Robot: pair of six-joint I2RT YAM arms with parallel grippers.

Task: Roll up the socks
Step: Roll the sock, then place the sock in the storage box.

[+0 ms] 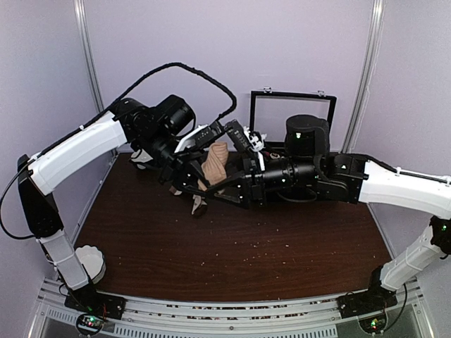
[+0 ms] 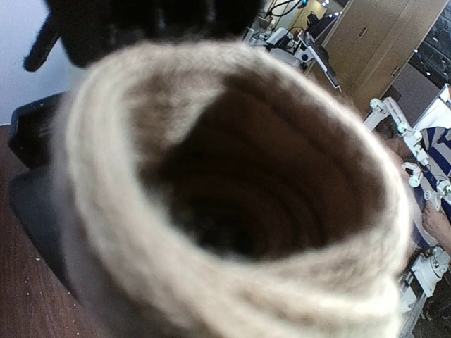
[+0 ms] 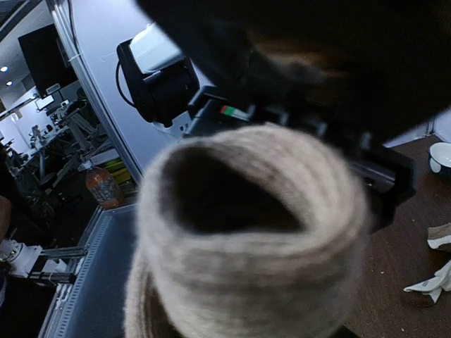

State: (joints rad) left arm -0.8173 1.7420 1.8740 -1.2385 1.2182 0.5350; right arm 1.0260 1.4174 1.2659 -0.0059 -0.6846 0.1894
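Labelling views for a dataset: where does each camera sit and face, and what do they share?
Top external: above and behind the robot, looking down on the table; left arm and right arm meet at the sock.
Left wrist: on the left arm, staring into the sock's open cuff; dark hardware on top.
Right wrist: on the right arm, close on the sock's cuff; dark hardware above.
Shared by all: the sock.

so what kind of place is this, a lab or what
Most likely a robotics lab: a left arm and right arm bolted to a rail at a dark table, a tan sock raised between them inside a metal-framed enclosure, with more rigs and a screen beyond in the wrist views.
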